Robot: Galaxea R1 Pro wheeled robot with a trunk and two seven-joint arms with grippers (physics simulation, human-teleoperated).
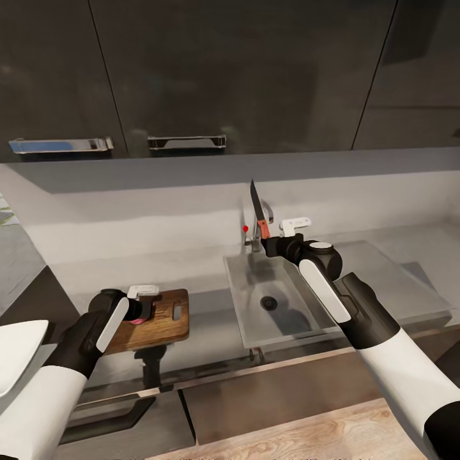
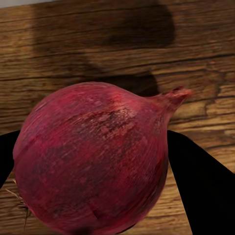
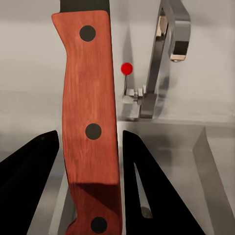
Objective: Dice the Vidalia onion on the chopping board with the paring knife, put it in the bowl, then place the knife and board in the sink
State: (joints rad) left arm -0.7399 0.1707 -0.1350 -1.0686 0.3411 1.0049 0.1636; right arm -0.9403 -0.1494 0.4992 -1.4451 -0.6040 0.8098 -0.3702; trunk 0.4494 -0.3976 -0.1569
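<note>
My left gripper (image 1: 139, 309) hovers over the dark brown chopping board (image 1: 167, 317), which lies on the grey countertop (image 1: 96, 271) left of the sink (image 1: 252, 316). It is shut on the onion (image 2: 93, 161), a red-purple bulb with black fingers (image 2: 200, 188) against both sides, just above the board (image 2: 98, 54). Over the sink's back edge, my right gripper (image 1: 273, 243) is shut on the paring knife (image 1: 257, 211), its dark blade pointing up. The red handle (image 3: 90, 98) stands between that gripper's fingers (image 3: 147, 191). A white rounded shape (image 1: 19, 354) sits at the left edge; whether it is the bowl, I cannot tell.
The chrome tap (image 3: 161, 58) with its red-tipped lever (image 3: 127, 68) stands just behind the knife. The basin has a round dark drain (image 1: 269, 303) and a flat drainboard (image 1: 390, 281) to its right. Glossy black upper cabinets (image 1: 243, 70) hang above. A dark drawer (image 1: 128, 409) is shut below the board.
</note>
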